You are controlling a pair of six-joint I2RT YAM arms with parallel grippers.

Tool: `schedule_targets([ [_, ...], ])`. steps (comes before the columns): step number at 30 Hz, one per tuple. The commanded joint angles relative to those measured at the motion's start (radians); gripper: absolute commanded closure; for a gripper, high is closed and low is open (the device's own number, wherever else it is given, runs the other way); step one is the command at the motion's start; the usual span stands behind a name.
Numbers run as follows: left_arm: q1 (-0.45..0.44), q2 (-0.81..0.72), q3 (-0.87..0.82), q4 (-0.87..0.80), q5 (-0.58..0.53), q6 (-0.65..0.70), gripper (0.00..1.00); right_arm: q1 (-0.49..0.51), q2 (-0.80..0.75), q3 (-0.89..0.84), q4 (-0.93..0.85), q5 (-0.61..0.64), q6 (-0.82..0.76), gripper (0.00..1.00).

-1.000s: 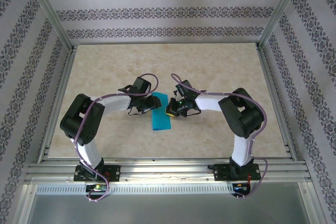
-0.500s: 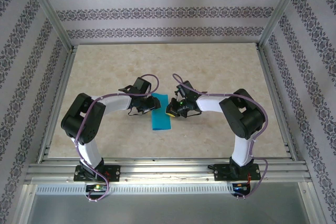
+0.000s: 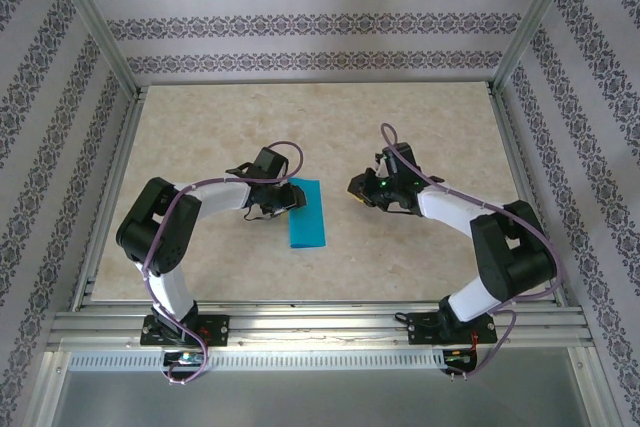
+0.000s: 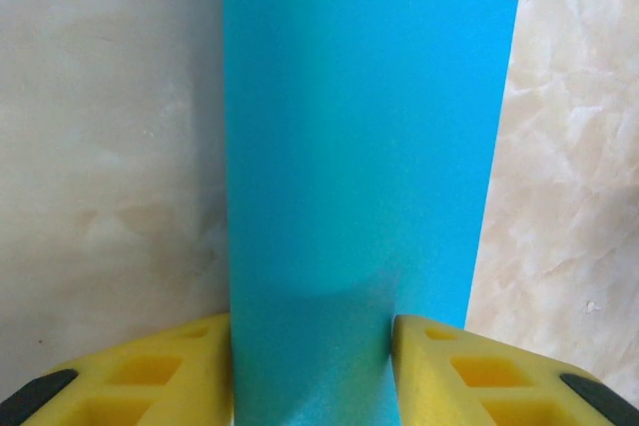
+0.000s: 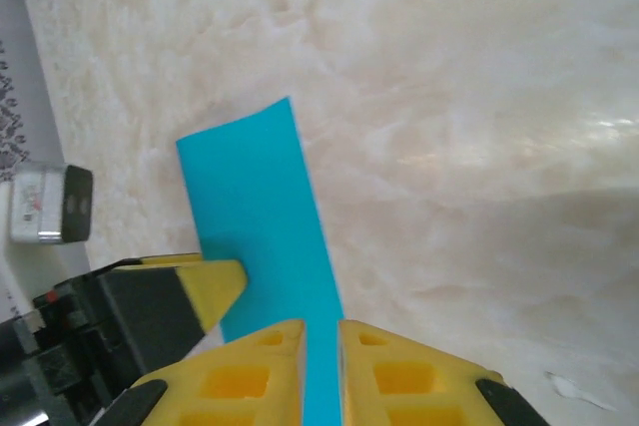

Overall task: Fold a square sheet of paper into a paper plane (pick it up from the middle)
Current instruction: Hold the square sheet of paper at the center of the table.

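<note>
The square sheet of paper (image 3: 307, 214) lies on the table as a narrow teal strip, folded lengthwise. My left gripper (image 3: 285, 203) sits at the strip's left edge. In the left wrist view its yellow fingers (image 4: 170, 376) press against both sides of the paper (image 4: 359, 147), which fills the gap of the left gripper (image 4: 312, 331). My right gripper (image 3: 357, 190) hovers off to the right, apart from the sheet. Its jaws (image 5: 321, 331) stand a narrow slit apart with nothing between them. Beyond them show the paper (image 5: 255, 197) and a left finger (image 5: 205, 286).
The tabletop (image 3: 420, 127) is pale marble-patterned, walled by patterned panels on three sides. Aluminium rails (image 3: 320, 322) run along the near edge between the arm bases. Open floor lies behind and to both sides of the sheet.
My right gripper has pulled back to the right, off the paper, and its jaws have parted slightly. The left gripper and the sheet have stayed put.
</note>
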Motion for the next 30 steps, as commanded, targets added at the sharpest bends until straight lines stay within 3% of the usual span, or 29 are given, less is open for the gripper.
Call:
schedule_targets([
  [1,0.003,0.042,0.008,-0.051,-0.040,0.029,0.55,-0.006,-0.027,-0.030,-0.016,0.013,-0.017,0.83],
  [20,0.001,0.032,-0.019,-0.017,-0.085,-0.025,0.54,0.000,0.006,-0.051,0.005,-0.032,-0.006,0.82],
  [30,-0.021,0.072,0.038,-0.124,-0.151,0.029,0.53,0.012,0.005,-0.030,-0.038,-0.021,-0.026,0.80],
])
